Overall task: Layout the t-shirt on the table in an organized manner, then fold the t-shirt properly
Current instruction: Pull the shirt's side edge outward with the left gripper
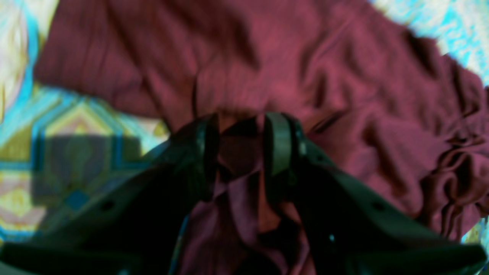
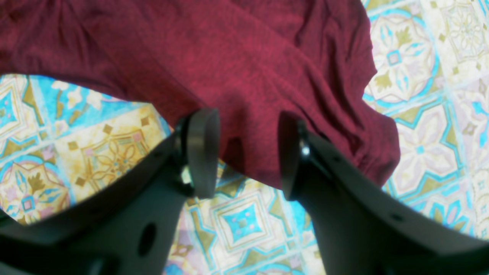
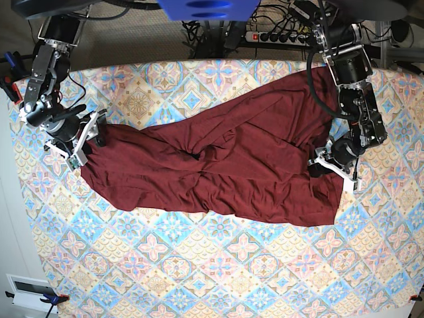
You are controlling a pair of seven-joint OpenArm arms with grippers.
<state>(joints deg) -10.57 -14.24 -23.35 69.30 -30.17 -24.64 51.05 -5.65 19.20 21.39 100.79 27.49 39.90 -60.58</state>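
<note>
Left gripper (image 1: 240, 152), jaws part open, is over the dark maroon knit t-shirt (image 3: 225, 165), spread mid-frame across the pastel diamond-tiled table (image 3: 218, 278); right gripper (image 2: 244, 152), jaws apart, hovers over its edge.

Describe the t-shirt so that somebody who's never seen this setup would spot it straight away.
Start with the table, covered in pastel blue, pink and cream diamond tiles. Stretched across its middle, between the two arms, lies the t-shirt, wrinkled and twisted near its centre. It is the only plain thing there: dark maroon, no print, against the busy pattern.
</note>
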